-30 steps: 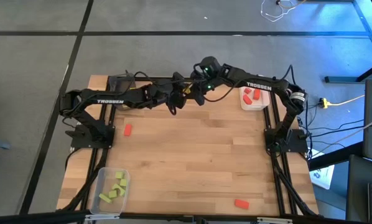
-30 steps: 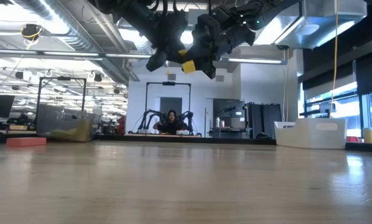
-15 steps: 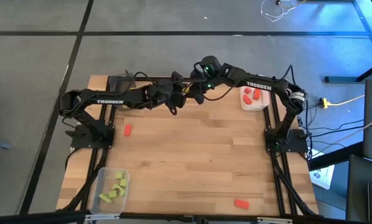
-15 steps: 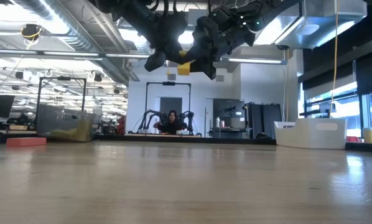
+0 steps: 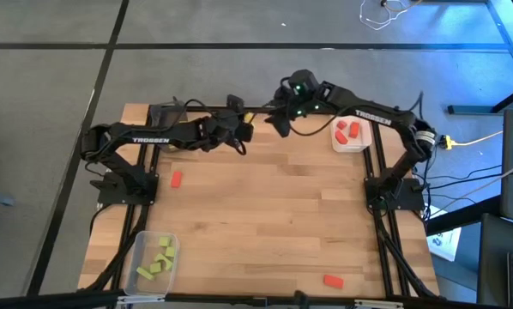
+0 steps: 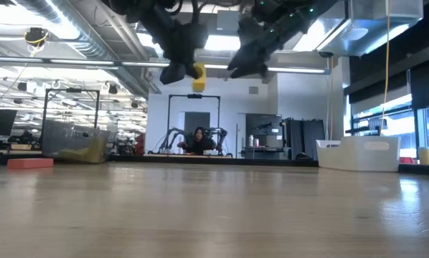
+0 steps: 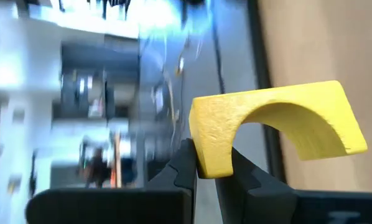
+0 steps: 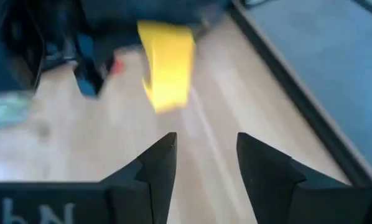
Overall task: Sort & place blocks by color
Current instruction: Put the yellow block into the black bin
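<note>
A yellow arch-shaped block (image 7: 273, 124) hangs high above the table's far middle, with my left gripper (image 5: 242, 125) shut on it. It also shows in the high view (image 5: 249, 116) and the low view (image 6: 198, 72). My right gripper (image 8: 201, 155) stands open a short way to the block's right, with nothing between its fingers, and the yellow block (image 8: 167, 62) is ahead of it. Two red blocks lie flat on the table, one at the left (image 5: 177, 178) and one at the near right (image 5: 333, 280). My left gripper pinches one leg of the arch (image 7: 212, 163) between its two fingers (image 7: 185, 168). The fingers come about level from the table's left. The rest of the arch reaches out beyond the fingertips. The block is lifted well clear of the table.
A white tray (image 5: 360, 143) holding red blocks stands at the far right. A clear tray (image 5: 141, 250) with light green blocks stands at the near left corner. Both arms meet over the table's far edge. Bare wood fills the table's middle.
My right gripper has drawn away from the yellow block, up and toward the table's right edge, leaving the block in my left gripper. My left gripper has rolled its wrist, and the block has turned with it and shifted a little to the left.
</note>
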Controlling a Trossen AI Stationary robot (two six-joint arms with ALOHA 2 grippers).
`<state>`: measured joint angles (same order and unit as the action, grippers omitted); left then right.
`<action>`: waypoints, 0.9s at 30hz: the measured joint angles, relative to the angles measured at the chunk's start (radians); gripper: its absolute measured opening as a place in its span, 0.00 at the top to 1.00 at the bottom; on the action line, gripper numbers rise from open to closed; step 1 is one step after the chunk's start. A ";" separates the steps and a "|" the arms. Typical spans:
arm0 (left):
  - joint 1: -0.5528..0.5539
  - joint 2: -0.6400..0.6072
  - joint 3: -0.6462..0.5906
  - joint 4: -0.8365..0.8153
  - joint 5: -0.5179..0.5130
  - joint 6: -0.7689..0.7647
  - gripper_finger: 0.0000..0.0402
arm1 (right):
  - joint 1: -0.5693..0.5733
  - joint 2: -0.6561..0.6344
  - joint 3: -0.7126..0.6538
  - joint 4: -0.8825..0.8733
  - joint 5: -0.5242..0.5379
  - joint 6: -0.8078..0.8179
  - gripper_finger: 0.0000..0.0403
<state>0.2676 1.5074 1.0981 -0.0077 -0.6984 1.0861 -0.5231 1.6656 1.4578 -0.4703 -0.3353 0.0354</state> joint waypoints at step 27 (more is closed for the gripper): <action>0.335 -0.122 0.000 -1.211 -0.041 -1.799 0.94 | -0.012 -0.065 0.000 -0.101 0.080 -0.101 0.59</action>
<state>0.6022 1.3857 1.0985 -1.2188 -0.7392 -0.7134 -0.5350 1.6009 1.4578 -0.5710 -0.2550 -0.0652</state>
